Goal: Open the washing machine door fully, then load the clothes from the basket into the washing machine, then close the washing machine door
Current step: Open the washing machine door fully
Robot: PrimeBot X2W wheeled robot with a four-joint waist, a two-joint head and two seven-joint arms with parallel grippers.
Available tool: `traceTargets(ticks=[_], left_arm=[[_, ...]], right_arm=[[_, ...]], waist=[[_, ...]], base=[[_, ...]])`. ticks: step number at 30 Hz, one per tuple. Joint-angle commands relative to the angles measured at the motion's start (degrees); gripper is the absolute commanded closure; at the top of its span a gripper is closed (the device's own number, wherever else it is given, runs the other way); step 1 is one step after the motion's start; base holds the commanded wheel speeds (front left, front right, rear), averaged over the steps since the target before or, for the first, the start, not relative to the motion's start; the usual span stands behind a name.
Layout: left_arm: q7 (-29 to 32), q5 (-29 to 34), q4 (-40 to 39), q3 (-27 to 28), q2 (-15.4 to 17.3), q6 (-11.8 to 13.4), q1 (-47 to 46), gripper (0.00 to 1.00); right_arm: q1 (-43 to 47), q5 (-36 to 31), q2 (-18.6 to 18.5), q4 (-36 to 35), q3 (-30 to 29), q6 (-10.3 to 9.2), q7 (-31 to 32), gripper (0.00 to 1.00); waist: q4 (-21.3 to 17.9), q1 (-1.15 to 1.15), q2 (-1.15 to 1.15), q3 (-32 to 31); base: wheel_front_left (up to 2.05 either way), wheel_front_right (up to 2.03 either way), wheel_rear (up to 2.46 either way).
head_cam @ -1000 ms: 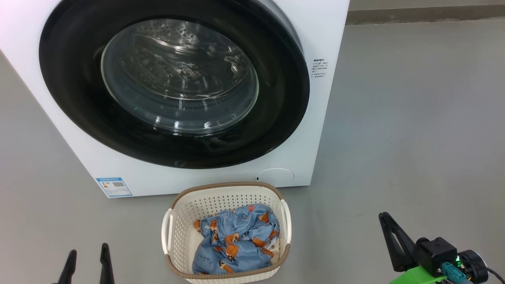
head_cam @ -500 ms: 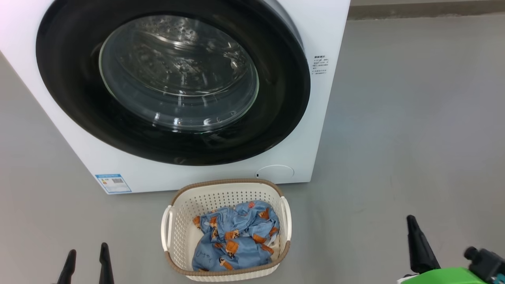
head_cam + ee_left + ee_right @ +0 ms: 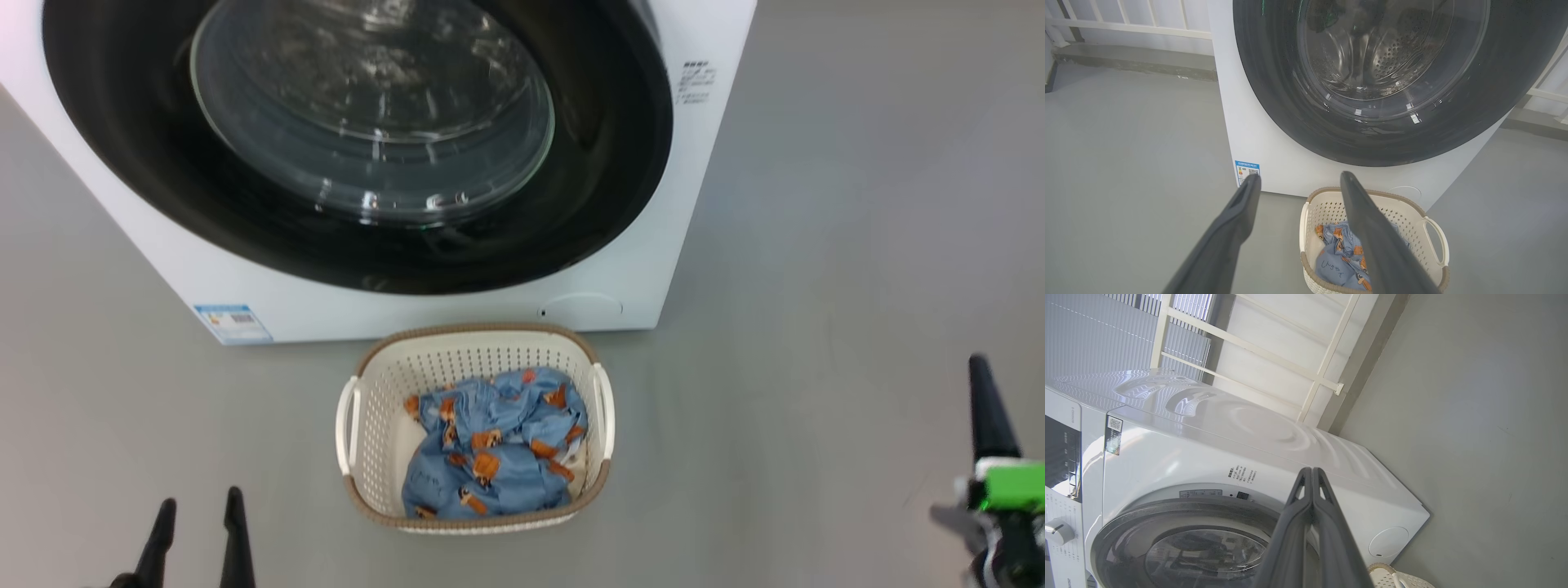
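Glossy black and slightly ajar, the washing machine door (image 3: 371,122) sits with its right edge away from the front of the washing machine (image 3: 702,204), so the first step of the task is not yet done. The basket (image 3: 473,333) stands on the grey floor (image 3: 816,245) just in front of the machine's base, below the door. That probably keeps the carry into the drum short. The clothes (image 3: 494,445) lie crumpled in the basket, blue with orange figures, and nothing is touching them.

The right hand (image 3: 980,367) hangs at the lower right, well apart from the machine, with its two fingers pressed flat together and gripping nothing. In its own wrist view the machine lies on its side, so the wrist is rolled over. My guess is that the closed fingers make a slim blade to slip behind the door's right edge and pull. I cannot tell from here where the catch sits.

The left hand (image 3: 202,498) waits low at the lower left, fingers spread and empty, pointing towards the basket and door, likely kept back for the clothes once the door stands wide
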Motion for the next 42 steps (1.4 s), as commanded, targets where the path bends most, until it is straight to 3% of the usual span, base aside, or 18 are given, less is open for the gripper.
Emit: traceTargets(ticks=[1, 7, 17, 28, 42], left_arm=[[-0.8, 0.0, -1.8, 1.4, 0.7, -0.1, -2.2, 0.0], [-0.8, -0.5, -2.7, -0.2, 0.7, -0.1, -4.0, 0.0], [-0.8, -2.1, -4.1, 0.3, 1.8, -0.1, -6.2, 0.0], [-0.8, -2.8, -3.9, 0.2, 2.1, -0.1, -5.8, 0.0], [-0.8, -3.5, -3.9, 0.1, 1.7, -0.1, -6.1, 0.0]], right_arm=[[-2.2, 1.7, -1.8, -1.5, 1.0, 0.1, 1.1, 1.0], [-8.4, 9.5, -5.8, -1.2, -1.7, 0.1, 8.0, 1.0], [-18.3, 13.0, -8.1, -2.2, -3.4, 0.1, 19.3, 1.0], [-27.4, 11.4, -8.4, -3.7, -4.3, 0.1, 26.7, 1.0], [-38.7, 9.4, -7.4, -4.9, -0.7, 0.1, 33.1, 1.0]], waist=[[0.9, 0.0, 0.0, 2.6], [2.0, 0.0, 0.0, 8.3], [3.6, 0.0, 0.0, 15.9], [4.7, 0.0, 0.0, 18.2], [7.5, 0.0, 0.0, 22.0]], base=[[0.0, 0.0, 0.0], [0.0, 0.0, 0.0], [0.0, 0.0, 0.0], [0.0, 0.0, 0.0], [0.0, 0.0, 0.0]])
